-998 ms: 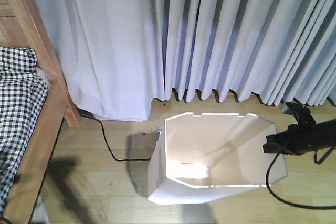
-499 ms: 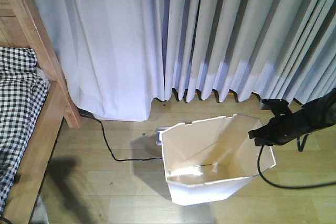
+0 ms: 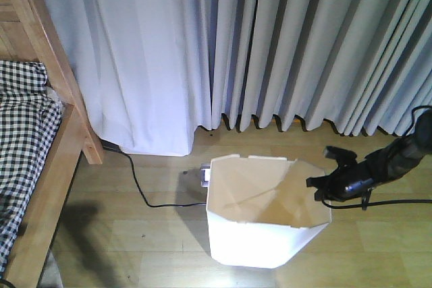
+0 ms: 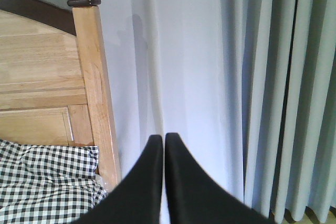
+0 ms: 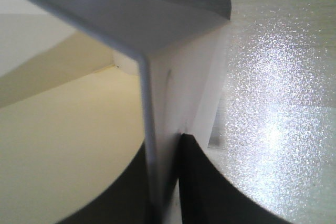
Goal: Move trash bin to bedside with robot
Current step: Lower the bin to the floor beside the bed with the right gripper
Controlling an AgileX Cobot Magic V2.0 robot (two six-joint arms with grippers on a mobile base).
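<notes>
The white trash bin (image 3: 250, 241) hangs a little tilted above the wooden floor in front of the curtains, its cream inside showing. My right gripper (image 3: 318, 184) is shut on the bin's right rim, and in the right wrist view the thin bin wall (image 5: 173, 77) runs between the two black fingers of the right gripper (image 5: 164, 148). The bed's light wooden frame (image 3: 57, 160) and checked mattress cover (image 3: 20, 126) are at the far left, a stretch of floor away from the bin. My left gripper (image 4: 164, 139) is shut on nothing, aimed at the curtain beside the bedpost (image 4: 94, 87).
Pale curtains (image 3: 270, 45) hang to the floor behind the bin. A black cable (image 3: 138, 183) runs from the bed corner to a small white socket block (image 3: 204, 175) just behind the bin's left rim. The right arm's cable (image 3: 398, 202) hangs in the air at right.
The bin went from tilted toward the camera to less tilted and lower, still above the floor. The right arm dropped and shifted left with the rim held.
</notes>
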